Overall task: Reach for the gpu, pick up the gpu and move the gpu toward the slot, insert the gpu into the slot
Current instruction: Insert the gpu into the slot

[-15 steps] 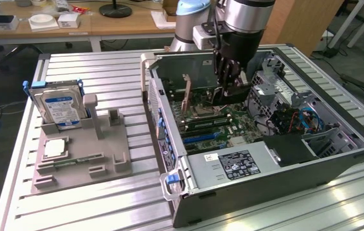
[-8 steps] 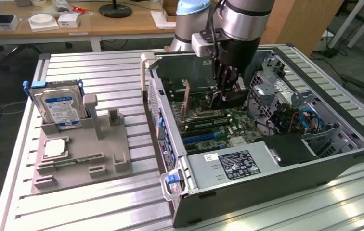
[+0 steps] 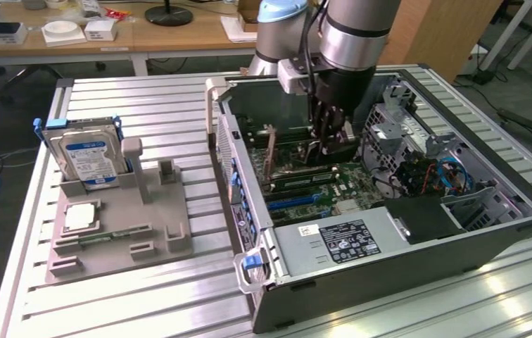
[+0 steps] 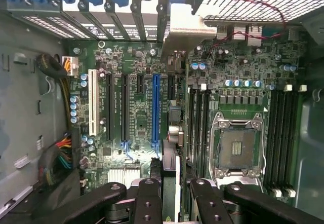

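Observation:
My gripper [image 3: 327,144] reaches down into the open computer case [image 3: 491,232] and is shut on the gpu [image 3: 294,156], a thin dark card standing on edge. In the wrist view the gpu [image 4: 176,168] runs edge-on from between the two black fingers [image 4: 149,198] toward the case's rear wall. Its metal end bracket [image 4: 186,31] points toward the row of rear openings. The card hangs over the motherboard right beside the long blue slot [image 4: 155,107], above the black slot next to it. Whether its lower edge sits in a slot is hidden.
A grey fixture [image 3: 120,225] to the exterior view's left of the case holds a blue-labelled hard drive [image 3: 83,158] and a small green memory stick [image 3: 111,232]. Inside the case are the power supply [image 3: 341,239], the CPU socket [image 4: 238,143] and cable bundles [image 4: 55,153].

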`<state>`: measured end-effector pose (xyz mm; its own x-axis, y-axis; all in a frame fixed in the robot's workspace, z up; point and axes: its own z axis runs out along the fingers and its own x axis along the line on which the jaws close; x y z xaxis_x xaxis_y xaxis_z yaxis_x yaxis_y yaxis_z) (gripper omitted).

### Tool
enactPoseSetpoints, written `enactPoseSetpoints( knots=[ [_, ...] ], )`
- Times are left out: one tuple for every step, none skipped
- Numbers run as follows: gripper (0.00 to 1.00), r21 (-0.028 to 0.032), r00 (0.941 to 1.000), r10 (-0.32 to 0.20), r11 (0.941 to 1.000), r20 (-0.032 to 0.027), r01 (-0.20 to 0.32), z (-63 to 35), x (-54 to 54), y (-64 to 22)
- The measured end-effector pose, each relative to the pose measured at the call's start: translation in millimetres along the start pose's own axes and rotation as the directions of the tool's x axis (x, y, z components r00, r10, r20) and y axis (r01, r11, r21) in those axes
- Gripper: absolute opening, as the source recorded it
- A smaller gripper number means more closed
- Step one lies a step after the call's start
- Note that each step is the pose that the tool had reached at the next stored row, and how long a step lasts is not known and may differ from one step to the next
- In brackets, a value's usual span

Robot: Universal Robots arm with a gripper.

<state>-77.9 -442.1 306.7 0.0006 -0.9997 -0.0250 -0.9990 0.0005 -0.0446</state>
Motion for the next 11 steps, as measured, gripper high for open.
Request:
enactPoseSetpoints(
  knots=[
    [0.27, 0.0, 1.0, 0.0, 1.0, 0.0, 0.0, 1.8, 0.1, 0.1],
    [0.27, 0.0001, 1.0, 0.0, 1.0, 0.0, 0.0, 3.6, 0.1, 0.2],
    [0.27, 0.0001, 1.0, 0.0, 1.0, 0.0002, 0.0, 5.4, 0.1, 0.4],
    [0.27, 0.0, 1.0, 0.0, 1.0, 0.0001, 0.0, 7.2, 0.1, 0.6],
    [0.27, 0.0001, 1.0, 0.0, 1.0, 0.0001, 0.0, 8.3, 0.2, 0.7],
    [0.27, 0.0, 1.0, 0.0, 1.0, -0.0001, 0.0, 8.3, 0.2, 0.7],
    [0.27, 0.0, 1.0, 0.0, 1.0, -0.0001, 0.0, 8.3, 0.2, 0.7],
    [0.27, -0.0001, 1.0, 0.0, 1.0, -0.0001, 0.0, 8.3, 0.2, 0.7],
    [0.27, 0.0, 1.0, 0.0, 1.0, 0.0, 0.0, 8.4, 0.2, 0.7],
    [0.27, 0.0, 1.0, 0.0, 1.0, 0.0, 0.0, 8.4, 0.2, 0.7],
    [0.27, 0.0, 1.0, 0.0, 1.0, 0.0, 0.0, 8.6, 0.2, 1.3]
  ],
)
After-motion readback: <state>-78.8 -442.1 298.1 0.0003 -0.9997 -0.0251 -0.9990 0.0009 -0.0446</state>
